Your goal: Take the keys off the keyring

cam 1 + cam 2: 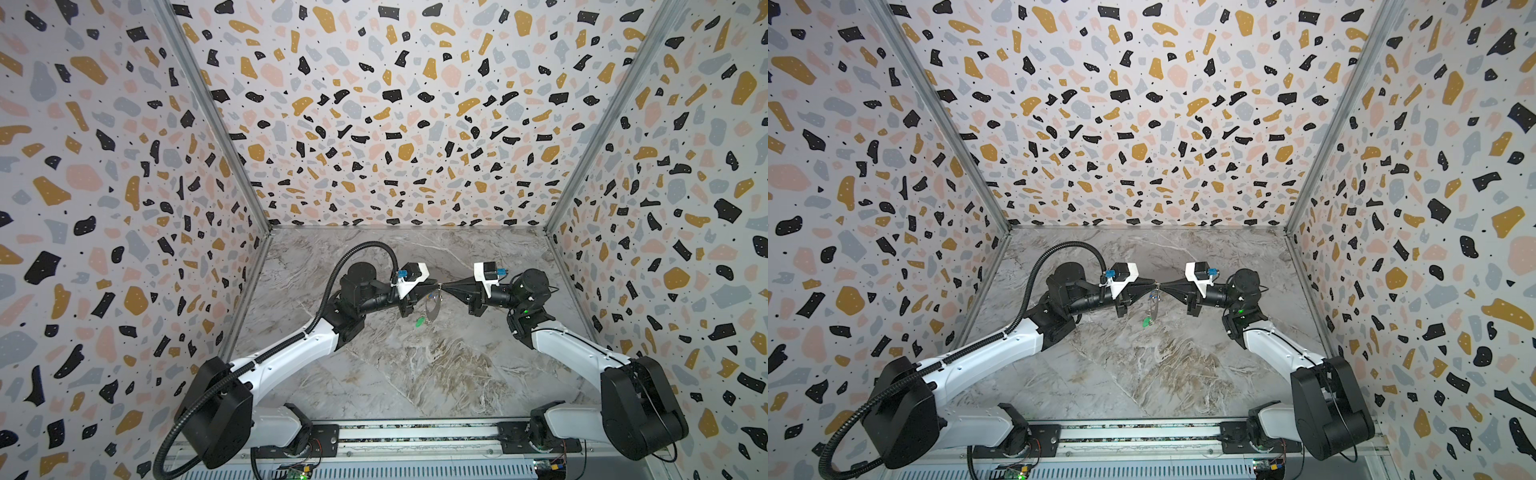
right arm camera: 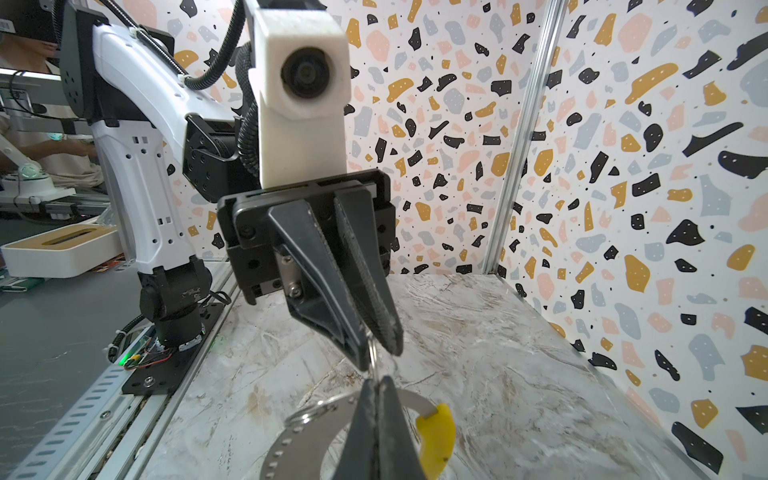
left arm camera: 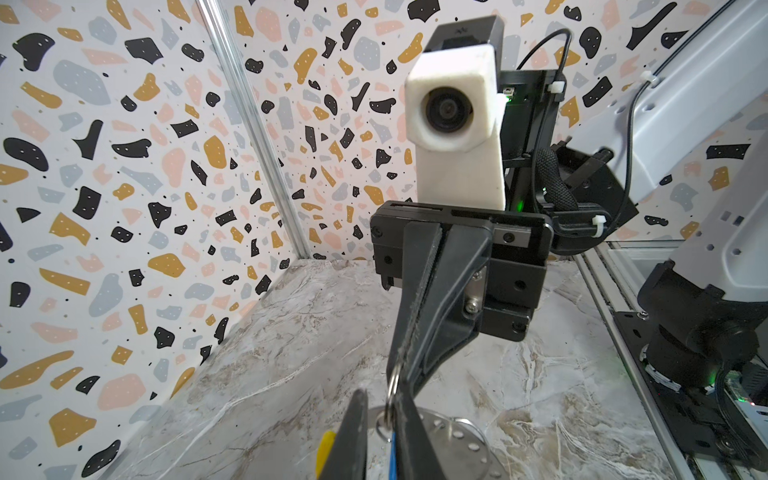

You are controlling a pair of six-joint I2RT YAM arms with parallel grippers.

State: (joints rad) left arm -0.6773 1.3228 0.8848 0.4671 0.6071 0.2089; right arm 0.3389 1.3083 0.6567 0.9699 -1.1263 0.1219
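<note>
Over the marble tabletop, your right gripper clamped a small wire loop; your left gripper gaped narrowly around it. The keyring and green-tagged key dangled just beneath.

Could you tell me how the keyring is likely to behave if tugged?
The keyring hangs free, so it would probably swing. Its flat bare metal looks stiff but likely slippery. The green tag dangling below may flop.
</note>
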